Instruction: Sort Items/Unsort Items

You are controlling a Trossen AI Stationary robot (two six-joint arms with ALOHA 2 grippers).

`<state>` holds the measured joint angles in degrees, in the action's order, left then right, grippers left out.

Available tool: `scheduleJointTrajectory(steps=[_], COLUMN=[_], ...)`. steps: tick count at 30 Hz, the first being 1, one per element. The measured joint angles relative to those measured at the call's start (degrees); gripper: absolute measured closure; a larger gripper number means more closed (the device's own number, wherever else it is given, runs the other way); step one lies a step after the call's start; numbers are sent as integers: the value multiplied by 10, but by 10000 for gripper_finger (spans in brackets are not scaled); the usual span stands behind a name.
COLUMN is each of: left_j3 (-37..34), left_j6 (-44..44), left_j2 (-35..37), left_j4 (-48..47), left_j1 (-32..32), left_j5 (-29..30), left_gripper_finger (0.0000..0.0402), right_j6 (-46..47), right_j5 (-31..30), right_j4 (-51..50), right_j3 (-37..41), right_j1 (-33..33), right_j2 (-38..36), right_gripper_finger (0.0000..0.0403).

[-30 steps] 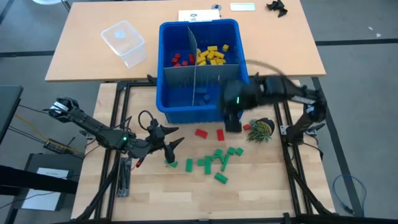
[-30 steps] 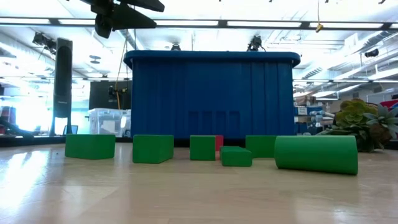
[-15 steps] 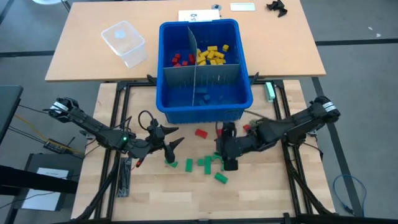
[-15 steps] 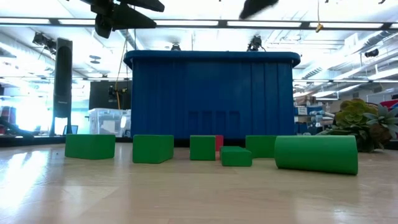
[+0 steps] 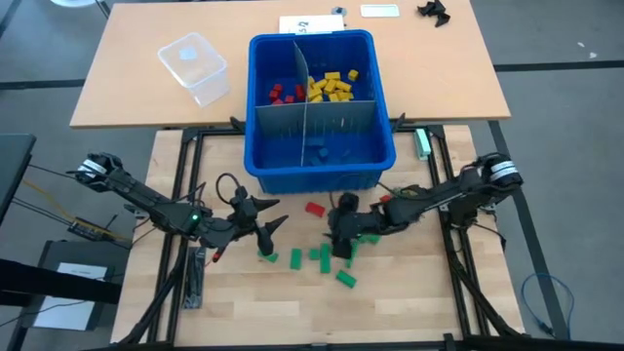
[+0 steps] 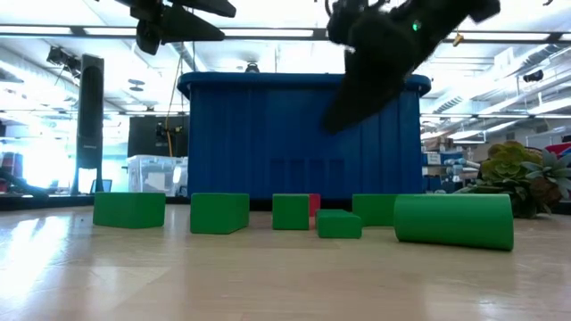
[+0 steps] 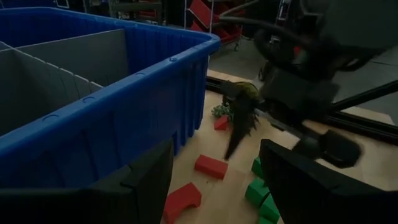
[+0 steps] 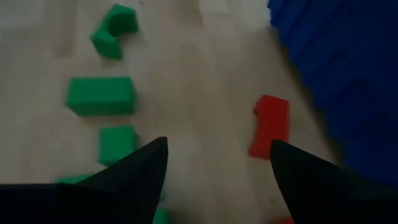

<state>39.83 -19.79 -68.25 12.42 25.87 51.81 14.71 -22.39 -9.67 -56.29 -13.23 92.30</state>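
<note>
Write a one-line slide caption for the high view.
Right gripper hovers open over green blocks before the blue bin; left gripper waits open nearby.

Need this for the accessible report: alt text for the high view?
Overhead: the right tool, open, hangs over green blocks scattered on the table before a blue bin. The bin's back compartments hold red and yellow blocks. The left tool waits, open, nearby.
</note>
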Motion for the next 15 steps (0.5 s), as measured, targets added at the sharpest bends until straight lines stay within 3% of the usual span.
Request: scheduleJointTrajectory(steps=[5,15], left_j3=[0,0], left_j6=[0,0], left_j2=[0,0], left_j4=[0,-1], left_j1=[0,0], left_j5=[0,0], left_gripper_finger=[154,154], right_j6=[-27,-23], right_j5=[-8,-15], right_j4=[57,130], right_j3=[14,14], right_j1=[39,72], right_j2=[25,117], right_gripper_finger=[114,141])
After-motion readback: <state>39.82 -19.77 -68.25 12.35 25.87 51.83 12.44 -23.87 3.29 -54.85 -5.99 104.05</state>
